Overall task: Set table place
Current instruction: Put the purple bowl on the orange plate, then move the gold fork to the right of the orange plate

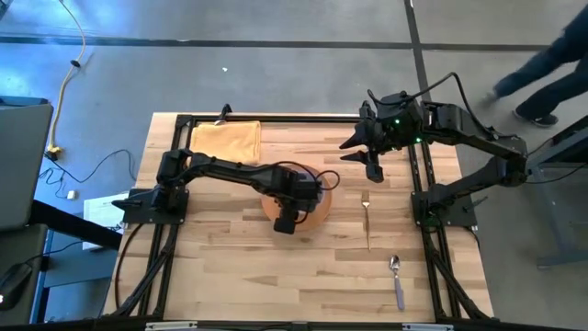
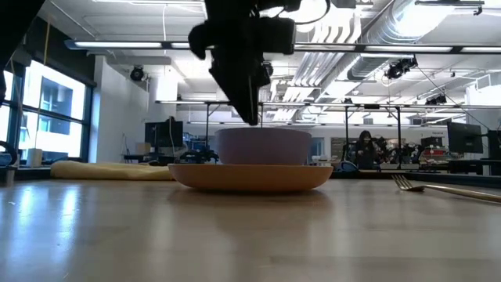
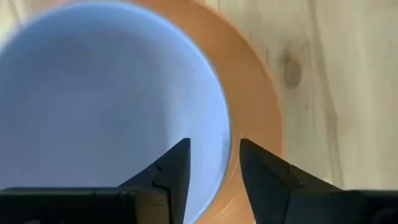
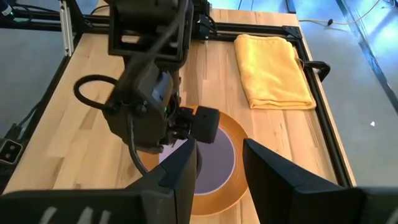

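Observation:
A pale blue bowl (image 2: 264, 146) stands in an orange plate (image 2: 250, 177) on the wooden table (image 1: 230, 276), near its middle. My left gripper (image 3: 214, 165) points down over the bowl's near rim (image 3: 225, 134). It is open, with one finger over the bowl's inside and one over the plate, and the rim runs between them untouched. In the low view its tips (image 2: 254, 117) are just above the rim. My right gripper (image 4: 217, 168) is open and empty, raised over the table's far right part (image 1: 366, 152).
A folded yellow cloth (image 1: 227, 140) lies at the far left corner. A fork (image 1: 366, 216) lies right of the plate, and a spoon (image 1: 397, 276) lies near the front right. A person (image 1: 542, 78) walks on the floor beyond the table's right side.

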Tool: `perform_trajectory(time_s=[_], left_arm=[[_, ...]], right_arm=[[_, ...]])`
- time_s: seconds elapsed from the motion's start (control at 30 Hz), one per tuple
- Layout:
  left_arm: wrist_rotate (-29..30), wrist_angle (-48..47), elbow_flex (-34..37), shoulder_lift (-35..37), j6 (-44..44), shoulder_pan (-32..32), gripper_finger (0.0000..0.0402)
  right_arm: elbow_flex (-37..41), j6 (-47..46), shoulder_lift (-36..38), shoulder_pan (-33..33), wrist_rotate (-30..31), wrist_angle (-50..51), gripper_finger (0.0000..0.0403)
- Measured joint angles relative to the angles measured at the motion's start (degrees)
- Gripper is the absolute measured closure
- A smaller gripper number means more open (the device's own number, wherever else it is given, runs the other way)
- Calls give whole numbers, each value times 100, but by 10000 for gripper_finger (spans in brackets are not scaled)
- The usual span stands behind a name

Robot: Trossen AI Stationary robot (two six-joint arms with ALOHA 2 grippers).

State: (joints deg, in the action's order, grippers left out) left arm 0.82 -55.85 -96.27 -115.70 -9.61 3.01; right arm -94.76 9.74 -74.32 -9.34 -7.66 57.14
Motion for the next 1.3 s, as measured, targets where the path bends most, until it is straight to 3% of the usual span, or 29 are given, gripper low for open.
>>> perform_trajectory(time_s=[0.23, 0.43, 0.63, 0.8, 0.9, 1.03, 1.3], left_arm=[[-13, -1133, -1053, -4, -31, 0, 268], [-14, -2237, -2127, 54, 360, -13, 270], [53, -2886, -2306, 449, 557, -2, 270], [615, -3403, -2308, 841, 943, -4, 272], [767, -3419, -2308, 1070, 1150, -2, 272], [785, -3416, -2309, 1387, 1332, -2, 272], [1169, -3417, -2308, 1857, 1318, -2, 273]], right_arm=[[0, -435, 44, -2, 32, 229, 279], [0, -1205, 94, 0, 573, 1595, 279], [0, -2079, 94, 13, 918, 2400, 279], [105, -3419, 107, 299, 1363, 2607, 279], [603, -4574, 190, 502, 1697, 2612, 279], [1645, -6359, 248, 851, 1619, 2383, 279], [3741, -8253, 243, 1227, 1067, 452, 279]])
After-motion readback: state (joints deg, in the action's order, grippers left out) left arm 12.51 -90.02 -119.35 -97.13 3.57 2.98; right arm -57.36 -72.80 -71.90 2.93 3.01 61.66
